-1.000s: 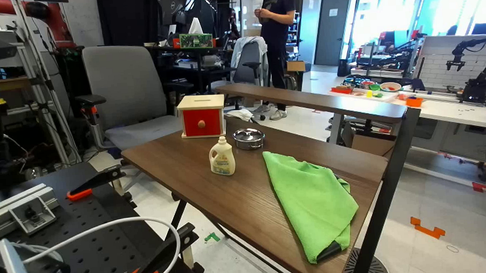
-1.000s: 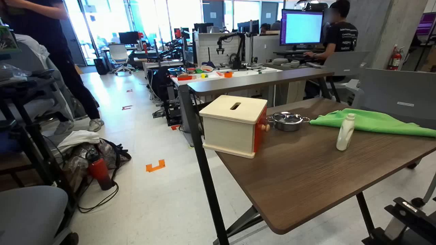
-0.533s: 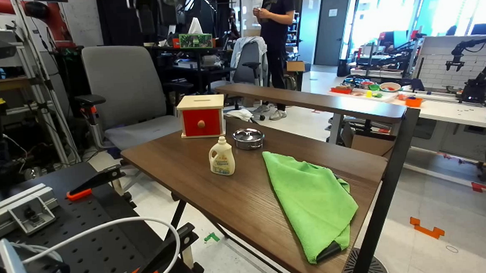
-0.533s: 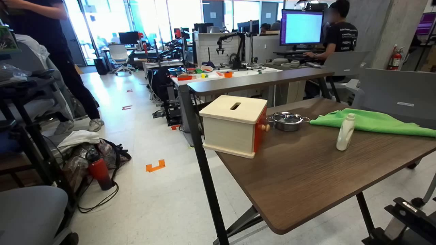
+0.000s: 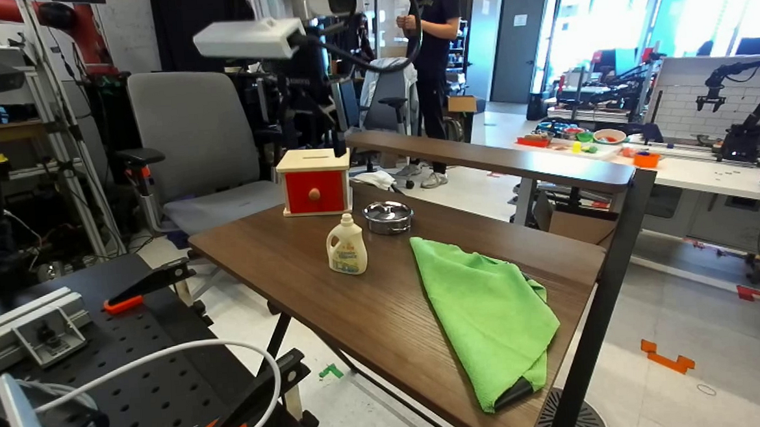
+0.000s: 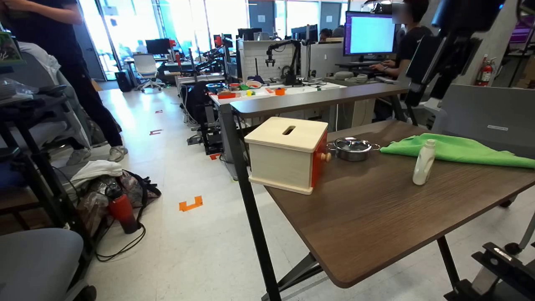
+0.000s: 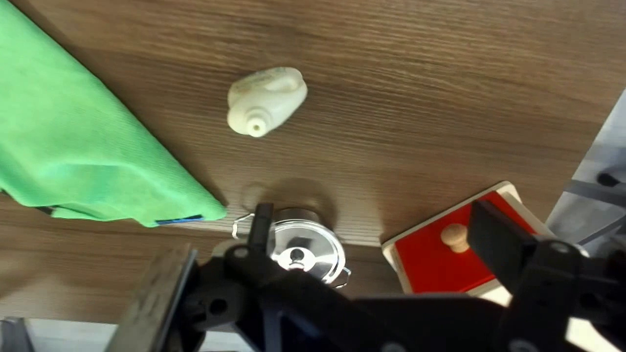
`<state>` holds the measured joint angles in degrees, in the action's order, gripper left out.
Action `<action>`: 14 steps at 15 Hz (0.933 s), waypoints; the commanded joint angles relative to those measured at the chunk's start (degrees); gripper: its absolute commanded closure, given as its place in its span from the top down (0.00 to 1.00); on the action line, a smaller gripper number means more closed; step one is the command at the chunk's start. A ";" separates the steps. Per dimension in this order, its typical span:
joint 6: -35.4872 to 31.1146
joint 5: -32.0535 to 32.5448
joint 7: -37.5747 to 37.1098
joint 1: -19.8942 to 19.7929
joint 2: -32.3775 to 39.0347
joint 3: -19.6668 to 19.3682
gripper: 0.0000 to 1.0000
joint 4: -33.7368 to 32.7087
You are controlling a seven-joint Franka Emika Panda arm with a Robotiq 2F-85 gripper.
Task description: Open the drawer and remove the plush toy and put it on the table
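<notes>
The drawer [image 5: 299,190] is the red front with a round wooden knob on a pale wooden box. It is shut in both exterior views [image 6: 318,167] and shows at the lower right in the wrist view [image 7: 430,261]. The box stands at one end of the dark brown table [image 5: 277,245]. No plush toy shows; the drawer's inside is hidden. My gripper [image 7: 374,215] is open and empty, high above the table. In the wrist view one finger overlaps the red front beside the knob, the other overlaps the pot. In an exterior view the gripper [image 6: 425,95] hangs at the upper right.
A lidded steel pot [image 5: 388,218] stands beside the box. A cream bottle [image 5: 348,248] stands upright in front of them. A green cloth [image 5: 489,312] lies toward the table's other end. A raised brown shelf [image 5: 494,159] runs along one table edge.
The arm and gripper have come into both exterior views from above, moving down over the table. The box, pot, bottle and cloth have not moved.
</notes>
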<state>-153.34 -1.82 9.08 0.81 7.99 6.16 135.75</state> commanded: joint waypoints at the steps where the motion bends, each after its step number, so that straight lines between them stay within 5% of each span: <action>1: -6.15 -1.85 10.24 0.50 8.62 2.72 1.00 -4.05; 10: -4.91 -0.63 7.59 0.07 8.08 2.83 1.00 -2.89; 12: -10.56 7.10 1.23 3.81 8.59 -1.79 1.00 -1.39; 14: -11.88 7.63 1.23 3.13 9.63 -1.06 1.00 -2.22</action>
<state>-161.76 3.71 12.49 2.68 16.52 6.28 133.59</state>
